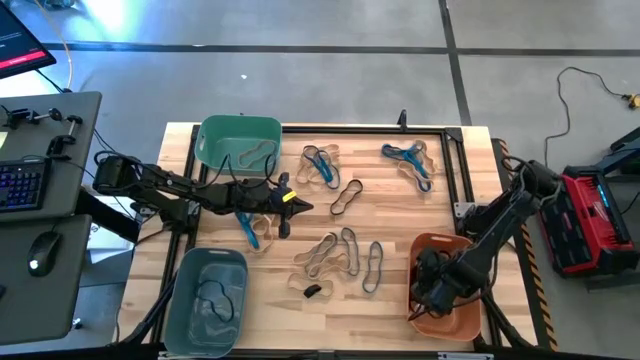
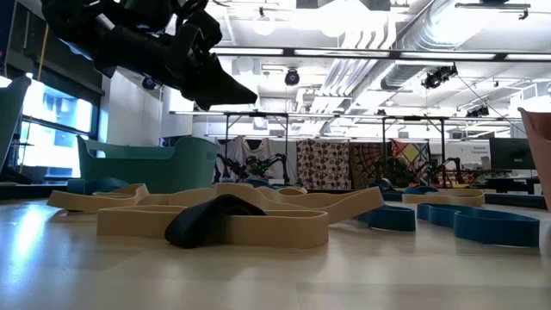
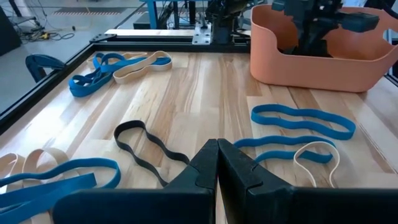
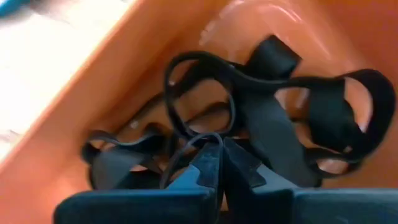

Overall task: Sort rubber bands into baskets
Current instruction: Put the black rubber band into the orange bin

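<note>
Rubber bands [image 1: 340, 255] still litter the table's middle and twelve o'clock, so you're maybe halfway: black ones fill the orange basket [image 1: 470, 318] where your right gripper [image 4: 217, 163] sits closed, left gripper [image 1: 285, 203] pinched empty at nine o'clock.

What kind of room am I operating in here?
Probably a robotics lab or workshop: exposed ceiling ducts, more robot arms on framed stations behind, a desk with keyboard beside the table.
</note>
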Robot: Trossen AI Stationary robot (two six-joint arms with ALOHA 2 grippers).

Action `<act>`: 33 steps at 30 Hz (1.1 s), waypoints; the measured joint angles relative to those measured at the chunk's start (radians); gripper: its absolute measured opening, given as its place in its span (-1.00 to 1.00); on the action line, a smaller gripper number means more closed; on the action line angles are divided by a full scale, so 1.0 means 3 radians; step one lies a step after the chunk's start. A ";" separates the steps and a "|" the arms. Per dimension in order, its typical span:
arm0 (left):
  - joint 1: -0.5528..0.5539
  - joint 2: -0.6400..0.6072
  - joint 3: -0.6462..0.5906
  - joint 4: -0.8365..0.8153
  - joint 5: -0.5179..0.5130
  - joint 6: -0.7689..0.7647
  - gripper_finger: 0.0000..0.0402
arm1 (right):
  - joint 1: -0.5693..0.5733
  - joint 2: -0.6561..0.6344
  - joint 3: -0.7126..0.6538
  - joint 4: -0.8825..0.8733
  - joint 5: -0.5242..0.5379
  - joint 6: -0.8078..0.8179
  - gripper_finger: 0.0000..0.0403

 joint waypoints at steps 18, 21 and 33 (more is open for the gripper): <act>0.0021 0.0000 0.0000 0.0002 0.0001 0.0007 -1.00 | -0.0001 -0.0006 0.0689 -0.1258 0.0087 0.0049 -0.43; 0.0027 0.0000 0.0000 0.0002 0.0001 0.0007 -1.00 | -0.0013 -0.0006 0.0864 -0.1386 0.0318 -0.0055 -0.32; 0.0017 0.0000 0.0000 -0.0007 0.0090 0.0090 -1.00 | -0.0388 -0.0007 0.1256 -0.1051 0.1711 -0.1020 -0.26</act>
